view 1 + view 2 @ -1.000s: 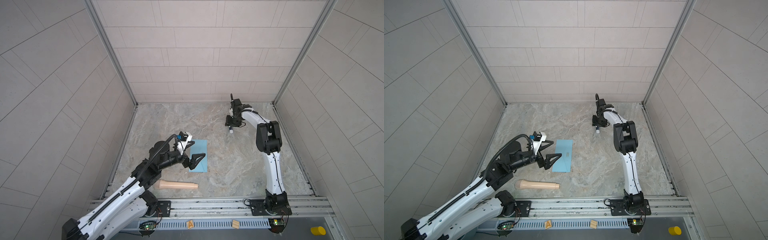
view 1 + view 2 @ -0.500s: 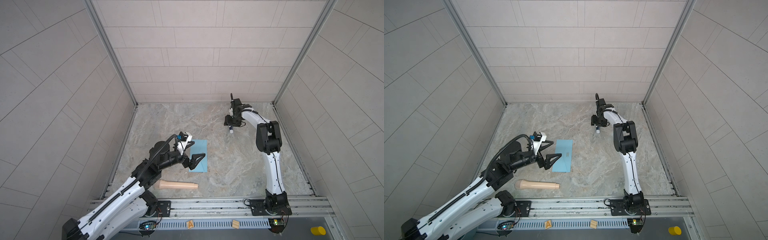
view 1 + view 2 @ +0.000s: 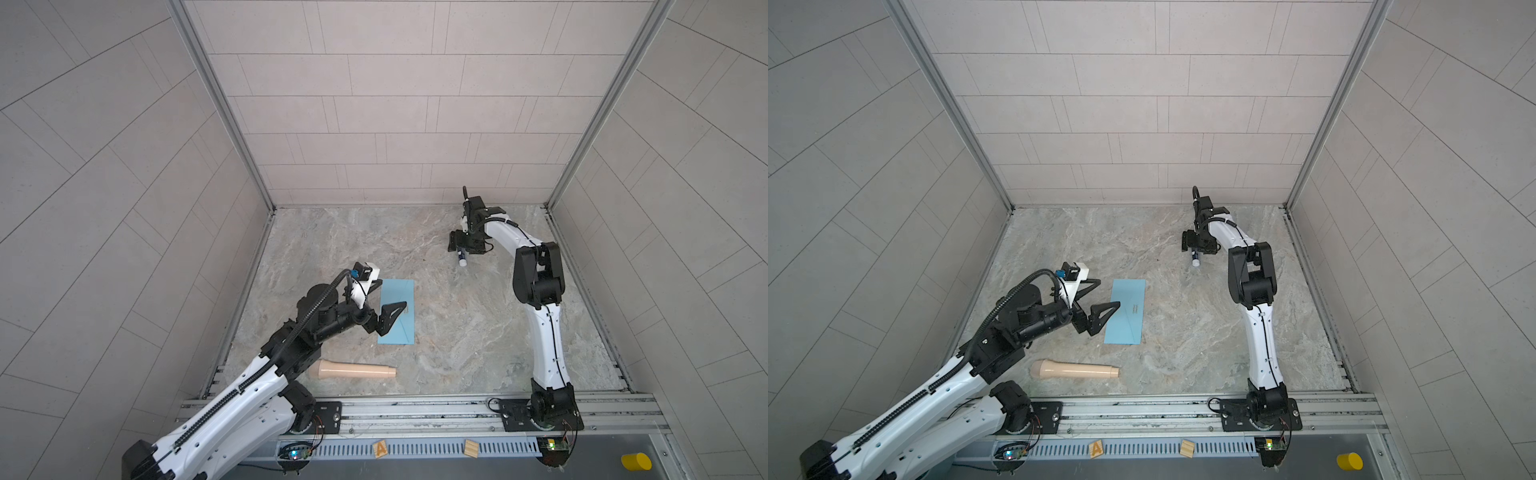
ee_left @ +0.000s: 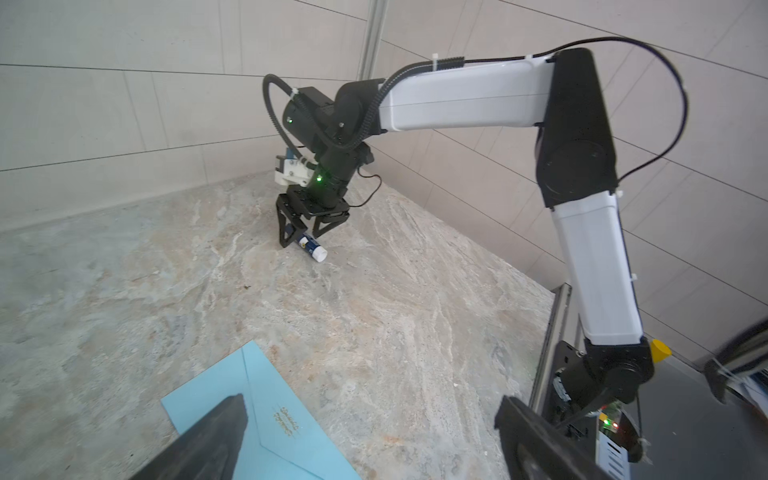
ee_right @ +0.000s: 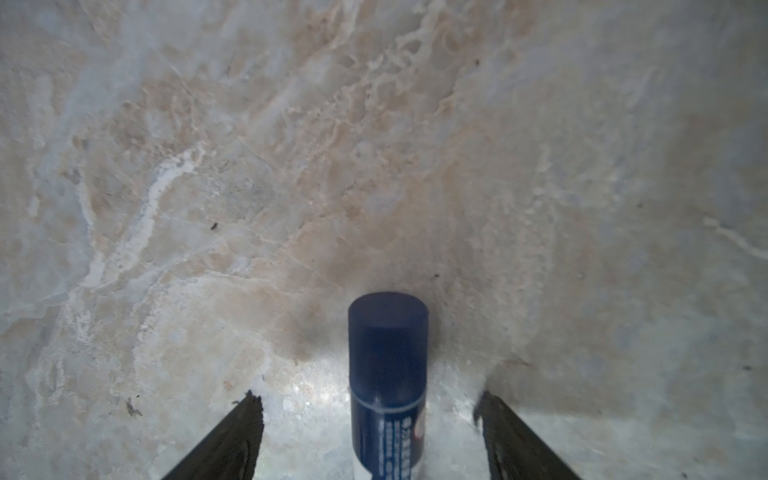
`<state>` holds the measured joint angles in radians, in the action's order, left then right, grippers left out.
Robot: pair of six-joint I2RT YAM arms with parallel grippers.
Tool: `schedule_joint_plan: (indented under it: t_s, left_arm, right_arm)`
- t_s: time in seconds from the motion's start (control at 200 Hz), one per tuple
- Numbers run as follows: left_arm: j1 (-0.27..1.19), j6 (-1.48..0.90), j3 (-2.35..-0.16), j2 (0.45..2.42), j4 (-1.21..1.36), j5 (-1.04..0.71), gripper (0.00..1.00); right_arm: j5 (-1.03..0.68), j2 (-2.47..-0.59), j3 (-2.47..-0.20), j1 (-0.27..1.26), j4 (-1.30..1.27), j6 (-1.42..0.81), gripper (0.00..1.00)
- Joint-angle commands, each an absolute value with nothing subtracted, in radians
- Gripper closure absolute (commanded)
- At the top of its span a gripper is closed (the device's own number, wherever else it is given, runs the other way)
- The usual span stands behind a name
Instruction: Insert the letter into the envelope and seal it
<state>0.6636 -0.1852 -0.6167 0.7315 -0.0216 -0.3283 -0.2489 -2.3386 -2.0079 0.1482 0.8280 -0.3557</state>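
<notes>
Outstretched left arm (image 3: 249, 384) held low, left gripper (image 3: 392, 293) spread wide above envelope (image 3: 401, 328) edge, right arm (image 3: 545, 345) bent downward, right gripper (image 3: 462, 248) released, straddling glue stick (image 3: 462, 262)

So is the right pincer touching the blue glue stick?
Apart. The right wrist view shows the right pincer open, with a clear gap between the glue stick and each of its fingers.

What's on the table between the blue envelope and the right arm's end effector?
Nothing: only bare marble table separates the envelope from the right end effector, which stands open over a small blue-and-white tube. Both top views show it.
</notes>
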Motion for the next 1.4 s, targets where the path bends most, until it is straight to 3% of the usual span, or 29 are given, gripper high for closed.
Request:
schedule_joint_plan:
  t_s: [0.0,0.12,0.235,0.39,0.475,0.645,0.78,1.016,1.166,1.396]
  left_arm:
    - [0.662,-0.172,-0.649,0.715,-0.060,-0.141,0.00]
    - [0.655,-0.137,-0.655,0.707,-0.064,0.057,0.00]
    - [0.599,-0.077,-0.634,0.714,-0.007,0.170,0.00]
    - [0.410,-0.101,-0.599,0.767,0.081,0.189,0.00]
    - [0.331,-0.096,-0.565,0.814,0.150,0.190,0.00]
    - [0.227,-0.116,-0.491,0.925,0.301,0.253,0.00]
    - [0.219,-0.051,-0.442,1.062,0.461,0.341,0.00]
    - [0.209,0.009,-0.381,1.264,0.731,0.455,0.00]
    - [0.175,0.014,-0.380,1.313,0.739,0.485,0.00]
    - [0.158,0.038,-0.328,1.480,0.990,0.463,0.00]
  right_arm:
    - [-0.235,-2.145,-2.032,0.142,0.860,-0.347,0.15]
    - [-0.248,-1.967,-1.968,0.142,0.808,-0.331,0.13]
    - [-0.254,-1.744,-1.769,0.142,0.653,-0.310,0.10]
    - [-0.197,-1.376,-1.285,0.141,0.225,-0.302,0.08]
    - [-0.114,-1.190,-1.048,0.140,0.019,-0.296,0.00]
    - [0.005,-1.002,-0.731,0.138,-0.184,-0.217,0.00]
    - [0.115,-1.000,-0.576,0.136,-0.264,-0.192,0.00]
    - [0.293,-1.148,-0.366,0.132,-0.622,-0.070,0.00]
    - [0.298,-1.310,-0.342,0.126,-0.784,0.017,0.00]
    - [0.221,-1.530,-0.299,0.104,-1.056,0.035,0.00]
